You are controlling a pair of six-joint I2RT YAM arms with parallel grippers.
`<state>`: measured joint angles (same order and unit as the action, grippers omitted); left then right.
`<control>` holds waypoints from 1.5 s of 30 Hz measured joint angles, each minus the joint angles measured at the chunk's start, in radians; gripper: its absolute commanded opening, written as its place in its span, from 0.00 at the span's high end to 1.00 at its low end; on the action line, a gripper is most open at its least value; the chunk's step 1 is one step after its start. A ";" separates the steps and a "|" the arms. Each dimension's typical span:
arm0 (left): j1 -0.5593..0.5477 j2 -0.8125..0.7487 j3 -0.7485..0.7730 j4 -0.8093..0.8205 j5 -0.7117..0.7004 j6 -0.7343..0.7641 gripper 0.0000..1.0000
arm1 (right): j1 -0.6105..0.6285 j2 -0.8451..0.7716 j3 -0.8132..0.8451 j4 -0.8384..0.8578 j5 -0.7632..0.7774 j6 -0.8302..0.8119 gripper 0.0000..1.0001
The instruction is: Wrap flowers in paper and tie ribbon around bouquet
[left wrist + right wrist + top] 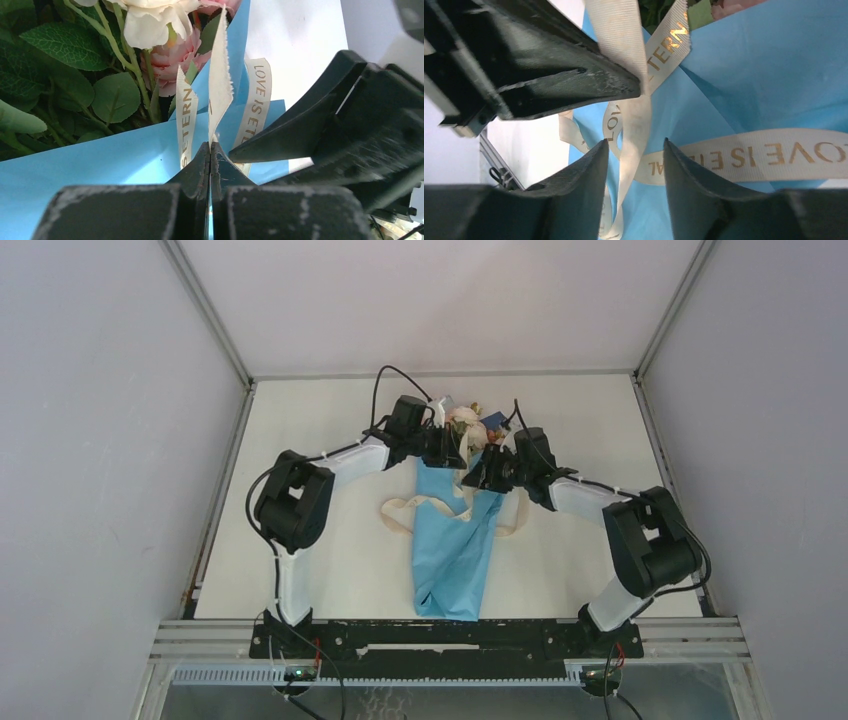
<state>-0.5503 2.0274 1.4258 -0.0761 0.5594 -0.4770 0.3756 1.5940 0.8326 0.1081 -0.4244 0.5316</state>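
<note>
The left hand (pixel 210 150) is clenched on the ribbon (pixel 220 75) — in its wrist view one cream strand rises straight out from between the closed fingers. The right hand (pixel 636 150) is released: its fingers stand apart, a strand runs down through the gap, and neither finger presses on it. In that view the tip of the left hand sits at the upper left, close above.

Both hands meet over the top end of the bouquet (pixel 450 540), upper centre of the top view. It lies on the counter (pixel 350 580) with its point towards the bottom of the frame. The flowers (pixel 465 420) show at its upper end, and the blue paper (pixel 455 570) is folded round the stems as a long cone.

So the wrapping looks done and the tying is under way. The ribbon crosses the paper just below the blooms, with loops and loose tails lying left and right of the cone. I see crossed strands but no knot or bow; whether a first half-knot is pulled tight I cannot tell. My judgement is that the tie remains to be closed.

Gold capitals run along the ribbon: "LOVE IS ETE" and "ETERN" in the left wrist view, "LOVE IS" upside down in the right — probably "love is eternal". No other writing shows.
</note>
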 measured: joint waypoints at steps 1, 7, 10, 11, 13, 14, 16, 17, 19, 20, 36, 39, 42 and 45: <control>0.000 0.001 0.000 0.000 0.000 0.002 1.00 | 0.000 0.015 0.000 0.011 -0.007 0.002 0.71; 0.000 0.001 0.003 -0.001 0.001 0.027 0.68 | -0.008 0.105 0.014 0.030 -0.039 0.035 1.00; 0.000 0.000 0.016 -0.031 0.001 0.092 0.44 | -0.024 0.111 0.014 0.029 -0.053 0.050 1.00; 0.000 -0.002 0.026 -0.054 0.001 0.130 0.40 | -0.034 0.111 0.014 0.030 -0.058 0.053 1.00; -0.001 -0.019 0.040 -0.107 -0.007 0.232 0.36 | -0.058 0.111 0.016 0.030 -0.069 0.061 1.00; -0.003 -0.037 0.045 -0.146 -0.010 0.311 0.33 | -0.070 0.111 0.016 0.031 -0.077 0.067 1.00; -0.010 -0.079 0.069 -0.246 -0.011 0.496 0.27 | -0.085 0.114 0.019 0.032 -0.091 0.080 1.00; -0.018 -0.097 0.095 -0.304 -0.008 0.604 0.25 | -0.093 0.117 0.021 0.039 -0.098 0.088 1.00; -0.046 -0.120 0.153 -0.418 -0.007 0.818 0.22 | -0.101 0.129 0.024 0.054 -0.111 0.106 1.00; -0.066 -0.130 0.175 -0.466 -0.008 0.921 0.21 | -0.103 0.136 0.025 0.061 -0.117 0.115 1.00; -0.185 -0.002 0.174 -0.693 -0.100 1.517 0.29 | -0.113 0.157 0.025 0.083 -0.135 0.174 1.00; -0.185 0.000 0.173 -0.655 -0.145 1.513 0.65 | -0.114 0.157 0.025 0.085 -0.135 0.179 1.00; -0.187 0.000 0.161 -0.634 -0.174 1.519 0.99 | -0.114 0.160 0.026 0.095 -0.135 0.182 1.00; -0.191 -0.009 0.108 -0.613 -0.198 1.533 1.00 | -0.111 0.185 0.043 0.098 -0.135 0.181 1.00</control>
<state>-0.7410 2.0186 1.5337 -0.6891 0.3611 1.0561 0.2642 1.7790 0.8761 0.2058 -0.5598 0.7128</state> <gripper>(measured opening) 0.020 0.006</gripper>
